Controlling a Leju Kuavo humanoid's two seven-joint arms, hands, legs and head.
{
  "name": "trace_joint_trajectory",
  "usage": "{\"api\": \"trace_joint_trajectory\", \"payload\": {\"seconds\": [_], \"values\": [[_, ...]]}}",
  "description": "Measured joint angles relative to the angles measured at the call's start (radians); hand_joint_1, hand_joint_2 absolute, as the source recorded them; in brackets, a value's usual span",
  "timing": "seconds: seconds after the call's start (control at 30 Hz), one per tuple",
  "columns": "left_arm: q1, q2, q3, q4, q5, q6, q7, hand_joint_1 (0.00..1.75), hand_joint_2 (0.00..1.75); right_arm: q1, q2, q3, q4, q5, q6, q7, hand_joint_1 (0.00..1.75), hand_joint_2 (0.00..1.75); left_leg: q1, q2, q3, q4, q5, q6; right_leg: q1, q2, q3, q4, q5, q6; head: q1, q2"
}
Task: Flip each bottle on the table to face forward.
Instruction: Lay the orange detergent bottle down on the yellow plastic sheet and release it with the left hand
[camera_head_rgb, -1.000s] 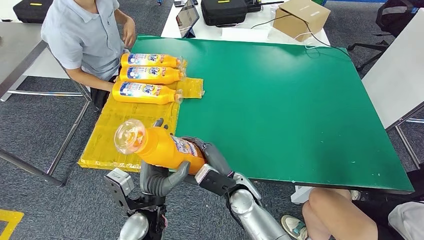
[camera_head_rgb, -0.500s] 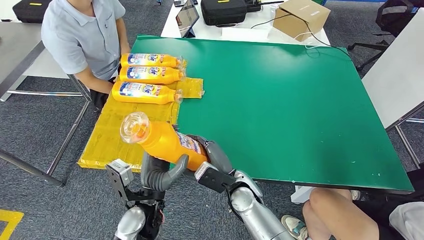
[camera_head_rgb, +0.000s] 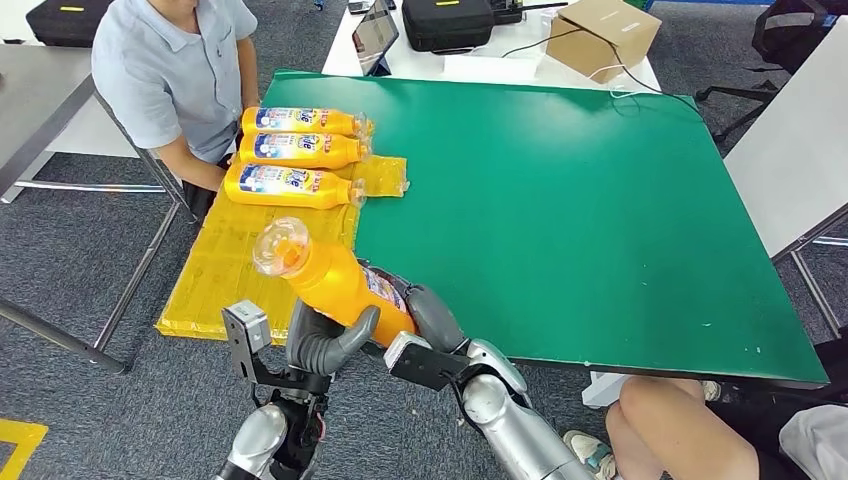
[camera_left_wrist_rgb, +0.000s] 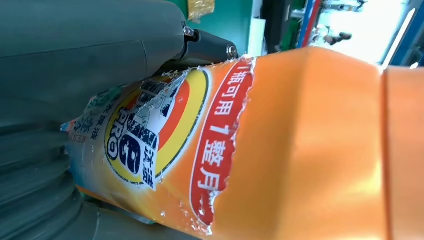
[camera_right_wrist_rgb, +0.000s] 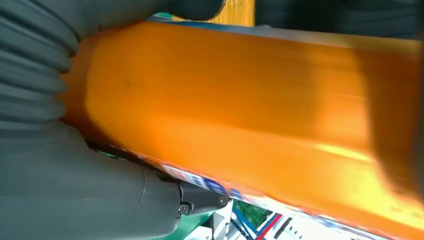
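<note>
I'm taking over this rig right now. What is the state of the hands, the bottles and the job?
Left hand and right hand both grip one orange plastic bottle with a clear cap, held tilted above the near edge of the yellow mat.
Three matching orange bottles lie in a row on the mat's far end, labels up: apparently done.
Left: set the held bottle down label up.

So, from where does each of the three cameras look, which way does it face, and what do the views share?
Head view: high on the body, facing forward and down at the green table; both silver arms rise from below, left hand and right hand gripping the held orange bottle.
Left wrist view: behind the left hand, facing the bottle's label.
Right wrist view: behind the right hand, facing plain orange side.
All three share the held orange bottle.
</note>
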Motion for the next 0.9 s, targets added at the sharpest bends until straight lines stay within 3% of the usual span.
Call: {"api": "trace_joint_trajectory", "payload": {"seconds": [0.3,0.47,0.63,0.9], "values": [[-0.06,0.039,0.042,0.022,-0.254,0.187,0.01,1.75,1.75,0.04,-0.031,-0.011,-0.047,0.11,-0.177,-0.03,0.0,0.0,0.0,0.0,0.0,0.0,0.0,0.0,0.0,0.0,0.0,0.0,0.0,0.0,0.0,0.0],[-0.077,0.061,0.081,0.023,-0.361,0.229,0.01,1.75,1.75,0.104,-0.06,-0.087,-0.083,0.113,-0.24,-0.071,0.0,0.0,0.0,0.0,0.0,0.0,0.0,0.0,0.0,0.0,0.0,0.0,0.0,0.0,0.0,0.0],[-0.104,0.079,0.087,0.033,-0.618,0.355,0.055,1.75,1.75,0.169,-0.062,-0.187,-0.151,0.064,-0.313,-0.103,0.0,0.0,0.0,0.0,0.0,0.0,0.0,0.0,0.0,0.0,-0.001,0.0,0.0,0.0,0.0,0.0],[-0.234,0.11,0.072,0.236,-0.916,0.265,0.2,1.75,1.75,0.235,-0.041,-0.286,-0.279,0.032,-0.285,-0.096,0.0,0.0,0.0,0.0,0.0,0.0,0.001,0.0,0.0,0.0,0.0,0.0,0.0,0.0,0.0,0.0]]}}
